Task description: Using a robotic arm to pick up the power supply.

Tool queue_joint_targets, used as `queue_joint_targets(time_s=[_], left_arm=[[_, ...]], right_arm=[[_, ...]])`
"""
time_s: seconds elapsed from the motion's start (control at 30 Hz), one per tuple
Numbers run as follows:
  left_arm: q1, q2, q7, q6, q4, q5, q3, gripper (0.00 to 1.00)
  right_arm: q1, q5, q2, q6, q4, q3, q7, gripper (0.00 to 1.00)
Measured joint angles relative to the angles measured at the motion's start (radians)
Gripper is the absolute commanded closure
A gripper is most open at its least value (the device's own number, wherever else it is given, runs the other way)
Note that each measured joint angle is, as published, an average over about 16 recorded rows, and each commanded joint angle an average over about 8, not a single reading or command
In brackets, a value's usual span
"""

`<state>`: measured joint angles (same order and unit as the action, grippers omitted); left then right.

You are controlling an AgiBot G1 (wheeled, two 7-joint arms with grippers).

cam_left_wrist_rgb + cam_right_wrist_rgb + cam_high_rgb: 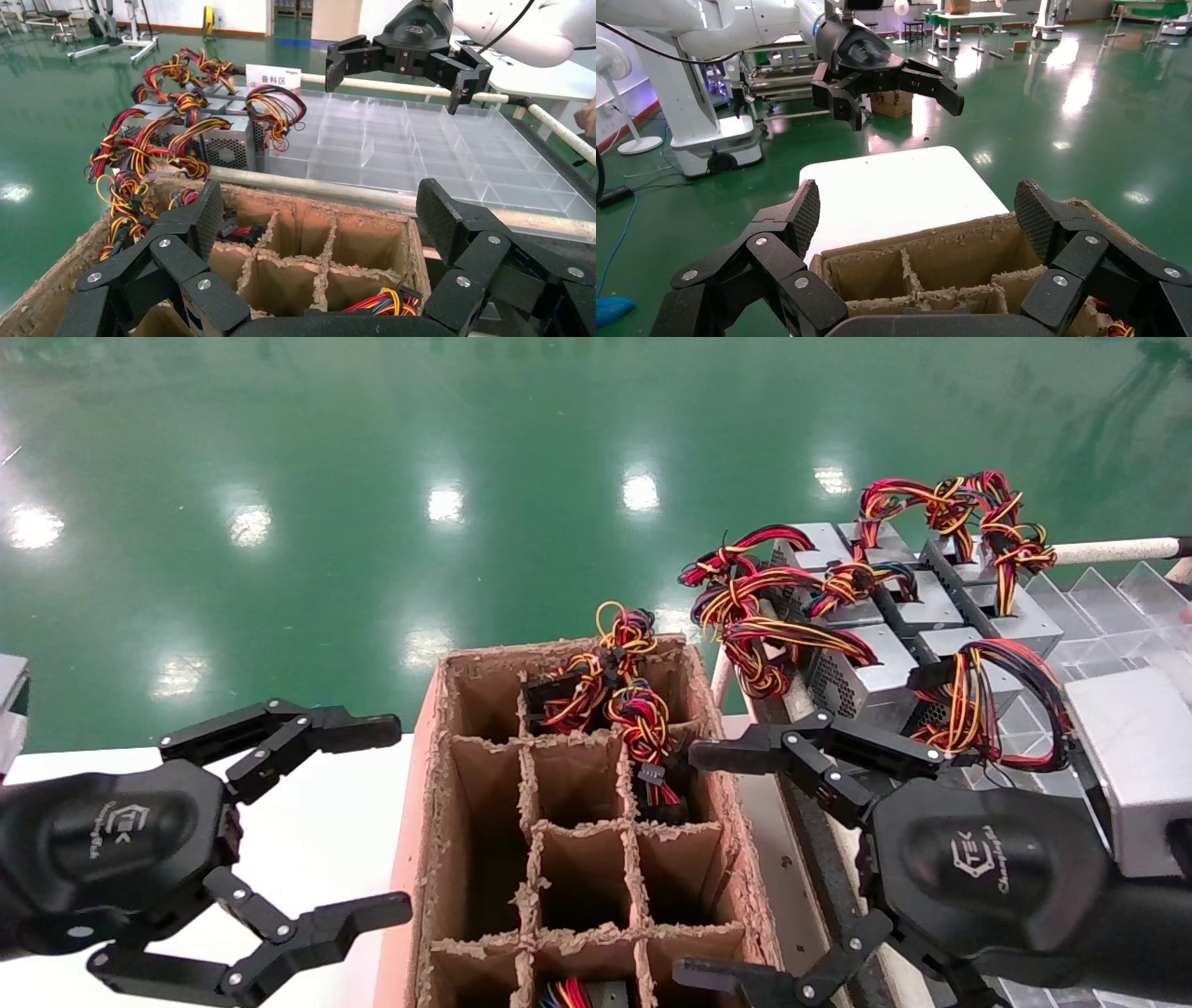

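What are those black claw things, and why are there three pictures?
They are a robot's two grippers, its hands. The big picture comes from a camera on the robot's head, looking down: the left gripper hangs over a white table, the right gripper beside a cardboard box split into compartments. Both are open and hold nothing. The other two pictures come from cameras on each wrist, so each shows its own fingers up close and the other gripper farther off. Silver power supplies with colourful wire bundles sit on a clear tray to the right. A few wire bundles already poke out of the box.
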<state>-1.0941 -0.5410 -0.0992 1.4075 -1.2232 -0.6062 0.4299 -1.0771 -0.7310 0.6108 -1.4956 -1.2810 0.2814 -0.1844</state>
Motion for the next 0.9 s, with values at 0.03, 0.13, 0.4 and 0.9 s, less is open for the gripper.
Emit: queue_joint_targets(time_s=[0.03, 0.13, 0.4, 0.9], left_arm=[[0.0, 0.0, 0.0, 0.0, 0.0, 0.0, 0.0, 0.0], [0.0, 0.0, 0.0, 0.0, 0.0, 0.0, 0.0, 0.0], [0.0, 0.0, 0.0, 0.0, 0.0, 0.0, 0.0, 0.0], [0.0, 0.0, 0.0, 0.0, 0.0, 0.0, 0.0, 0.0]], right_arm=[[0.0, 0.0, 0.0, 0.0, 0.0, 0.0, 0.0, 0.0], [0.0, 0.0, 0.0, 0.0, 0.0, 0.0, 0.0, 0.0], [0.0, 0.0, 0.0, 0.0, 0.0, 0.0, 0.0, 0.0], [0.0, 0.0, 0.0, 0.0, 0.0, 0.0, 0.0, 0.0]])
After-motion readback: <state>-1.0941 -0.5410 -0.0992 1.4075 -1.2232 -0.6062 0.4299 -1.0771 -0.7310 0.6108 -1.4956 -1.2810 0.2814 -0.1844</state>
